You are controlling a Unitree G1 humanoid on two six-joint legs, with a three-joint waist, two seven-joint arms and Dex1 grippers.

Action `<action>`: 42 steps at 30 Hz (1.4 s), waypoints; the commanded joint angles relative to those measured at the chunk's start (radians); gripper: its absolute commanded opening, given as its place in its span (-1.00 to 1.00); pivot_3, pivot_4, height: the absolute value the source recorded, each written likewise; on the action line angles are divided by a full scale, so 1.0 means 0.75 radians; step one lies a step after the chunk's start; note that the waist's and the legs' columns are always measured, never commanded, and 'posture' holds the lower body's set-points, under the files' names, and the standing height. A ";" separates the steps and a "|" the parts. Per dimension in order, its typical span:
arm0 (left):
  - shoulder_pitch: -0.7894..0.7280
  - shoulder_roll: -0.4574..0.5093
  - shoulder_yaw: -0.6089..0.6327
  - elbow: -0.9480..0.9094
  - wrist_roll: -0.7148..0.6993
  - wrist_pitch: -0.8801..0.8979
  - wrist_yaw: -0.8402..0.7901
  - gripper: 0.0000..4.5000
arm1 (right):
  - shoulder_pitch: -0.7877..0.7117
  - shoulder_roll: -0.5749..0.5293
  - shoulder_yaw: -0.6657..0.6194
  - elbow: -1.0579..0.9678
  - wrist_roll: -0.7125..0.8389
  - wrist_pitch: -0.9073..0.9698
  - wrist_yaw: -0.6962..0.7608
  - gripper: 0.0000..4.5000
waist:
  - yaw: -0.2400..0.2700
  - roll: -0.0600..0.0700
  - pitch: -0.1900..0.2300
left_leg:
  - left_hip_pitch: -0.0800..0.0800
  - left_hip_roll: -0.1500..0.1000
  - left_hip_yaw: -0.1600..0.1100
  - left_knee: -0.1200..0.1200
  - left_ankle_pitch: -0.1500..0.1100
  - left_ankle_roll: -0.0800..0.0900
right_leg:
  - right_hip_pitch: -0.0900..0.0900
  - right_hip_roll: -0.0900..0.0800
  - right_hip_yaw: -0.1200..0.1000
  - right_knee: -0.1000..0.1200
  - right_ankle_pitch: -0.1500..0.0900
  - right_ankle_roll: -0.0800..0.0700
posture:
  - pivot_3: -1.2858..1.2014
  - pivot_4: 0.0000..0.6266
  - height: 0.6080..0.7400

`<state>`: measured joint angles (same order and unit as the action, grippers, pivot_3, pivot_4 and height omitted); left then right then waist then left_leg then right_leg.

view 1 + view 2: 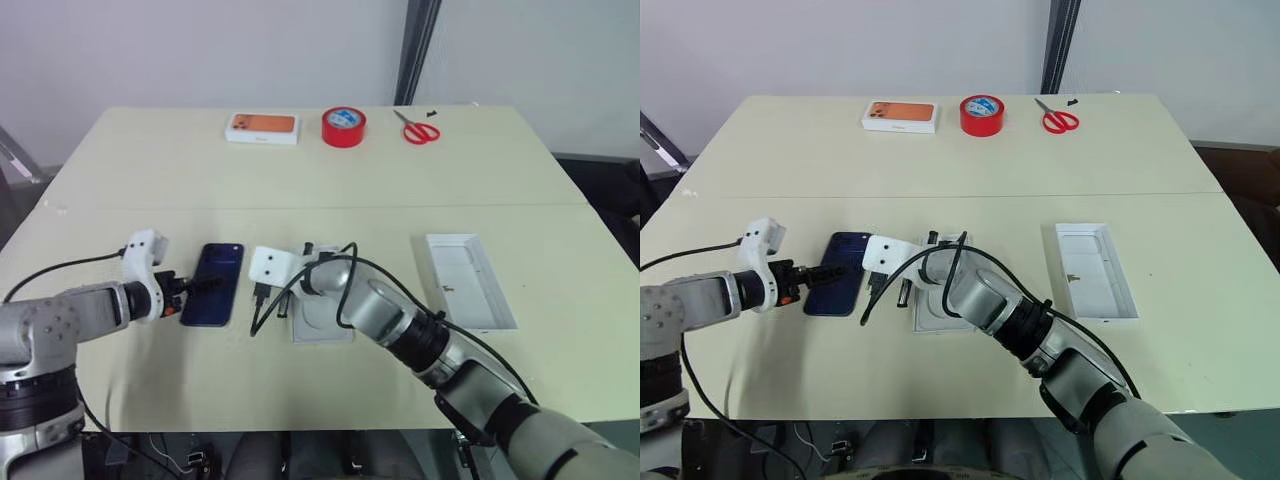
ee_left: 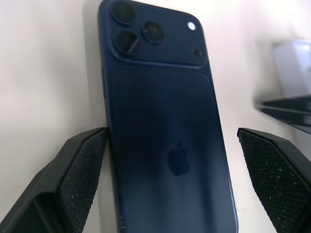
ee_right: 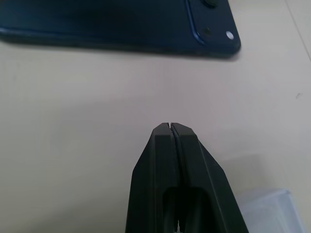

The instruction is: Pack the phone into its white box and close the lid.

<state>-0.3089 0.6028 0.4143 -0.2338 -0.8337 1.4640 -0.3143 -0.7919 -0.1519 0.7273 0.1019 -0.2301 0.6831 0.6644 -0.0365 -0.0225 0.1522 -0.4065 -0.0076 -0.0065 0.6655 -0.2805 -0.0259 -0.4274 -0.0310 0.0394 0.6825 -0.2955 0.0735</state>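
The dark navy phone (image 1: 215,280) lies flat on the table, back up, its camera cluster (image 2: 146,36) at the far end. My left gripper (image 1: 198,287) is open, its two fingers straddling the phone's near half; one pad (image 2: 80,167) lies against the phone's edge and the other (image 2: 274,167) stands apart from it. My right gripper (image 3: 171,128) is shut on nothing, its tip over bare table just right of the phone (image 3: 116,24). The white box (image 1: 322,322) sits under my right forearm, partly hidden. The lid (image 1: 468,280) lies open side up at the right.
At the table's far edge are an orange-topped white box (image 1: 262,127), a red tape roll (image 1: 343,126) and red scissors (image 1: 421,130). Black cables loop off my right wrist above the white box. A seam crosses the tabletop (image 1: 120,190).
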 commanded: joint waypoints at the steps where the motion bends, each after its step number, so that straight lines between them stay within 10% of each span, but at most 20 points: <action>1: 0.025 -0.102 -0.069 -0.022 -0.054 0.129 -0.014 1.00 | -0.012 -0.004 0.009 -0.052 -0.035 -0.031 0.022 -0.98 | 0.004 0.000 0.000 | 0.000 0.000 0.000 0.000 0.000 0.000 | 0.000 0.000 0.000 0.000 0.000 0.000 | 0.03 -0.52 0.89; 33: -0.058 -0.339 0.214 0.099 -0.352 0.201 0.269 1.00 | 0.021 -0.005 -0.023 -0.042 -0.099 -0.083 0.075 -0.98 | 0.020 -0.001 -0.001 | 0.000 -0.001 -0.001 0.000 0.000 0.000 | 0.001 0.000 0.000 -0.002 0.000 0.000 | 0.03 -0.52 0.89; 39: -0.071 -0.334 0.255 0.114 -0.385 0.201 0.327 0.03 | 0.017 -0.003 -0.022 -0.035 -0.104 -0.092 0.073 -1.00 | 0.016 -0.002 -0.001 | 0.000 -0.001 -0.001 0.000 0.000 -0.001 | 0.000 0.001 0.000 -0.002 0.000 0.000 | 0.03 -0.52 0.89; 42: -0.072 -0.345 0.284 0.119 -0.416 0.201 0.354 0.03 | 0.014 -0.005 -0.022 -0.032 -0.108 -0.099 0.072 -1.00 | 0.016 -0.002 -0.001 | 0.000 -0.001 -0.001 0.000 0.001 -0.001 | 0.000 0.000 0.000 -0.002 0.000 0.000 | 0.03 -0.52 0.89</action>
<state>-0.3564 0.3429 0.5970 -0.1325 -1.1174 1.6060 -0.0593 -0.7772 -0.1694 0.7236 0.0924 -0.3035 0.6260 0.7188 -0.0246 -0.0240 0.1515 -0.4065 -0.0080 -0.0073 0.6655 -0.2801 -0.0267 -0.4273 -0.0306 0.0393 0.6812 -0.2955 0.0736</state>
